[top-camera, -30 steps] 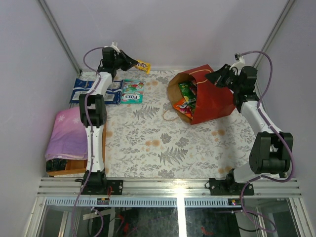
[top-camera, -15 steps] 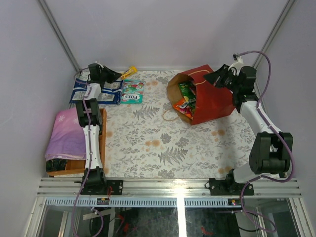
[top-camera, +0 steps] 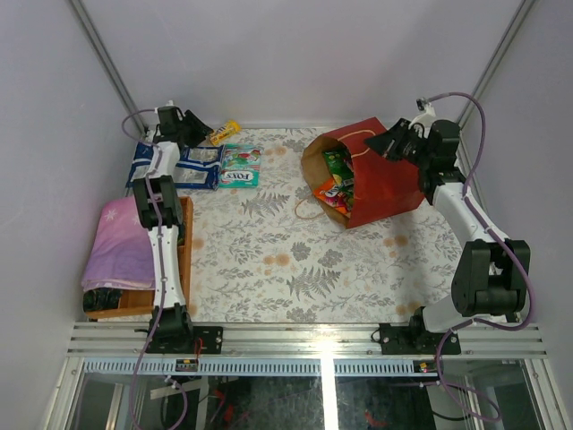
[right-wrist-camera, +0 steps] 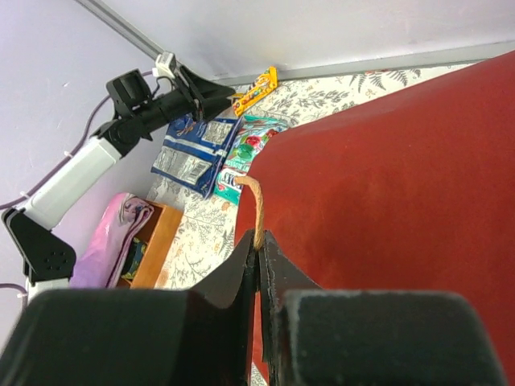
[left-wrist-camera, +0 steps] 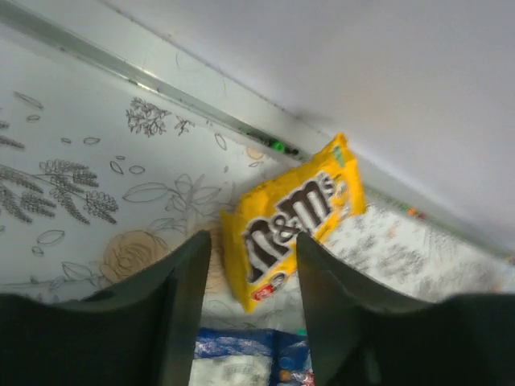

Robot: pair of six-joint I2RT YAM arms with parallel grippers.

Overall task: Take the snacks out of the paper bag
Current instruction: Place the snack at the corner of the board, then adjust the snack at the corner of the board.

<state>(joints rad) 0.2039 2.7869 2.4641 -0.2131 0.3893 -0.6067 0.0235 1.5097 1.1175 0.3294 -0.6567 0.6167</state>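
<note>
The red paper bag [top-camera: 380, 184] lies on its side at the back right, mouth facing left, with green [top-camera: 338, 165] and orange [top-camera: 329, 192] snacks showing inside. My right gripper [top-camera: 387, 143] is shut on the bag's twine handle [right-wrist-camera: 256, 211] above the red wall [right-wrist-camera: 386, 185]. At the back left, my left gripper [top-camera: 193, 134] stands open, its fingers [left-wrist-camera: 189, 281] either side of a yellow M&M's packet [left-wrist-camera: 294, 217] that rests free by the table's back edge [top-camera: 225, 132]. Blue-and-white packs [top-camera: 179, 164] and a teal packet [top-camera: 240, 166] lie nearby.
A wooden tray [top-camera: 184, 242] holding a pink folded cloth [top-camera: 121, 240] sits at the left edge. The bag's second twine handle [top-camera: 309, 211] loops onto the floral table cover. Walls and a metal rail [left-wrist-camera: 161, 84] close the back.
My left gripper swung left and down to the back left corner and opened, letting go of the yellow packet, which now rests by the back edge. The right arm barely moved.
</note>
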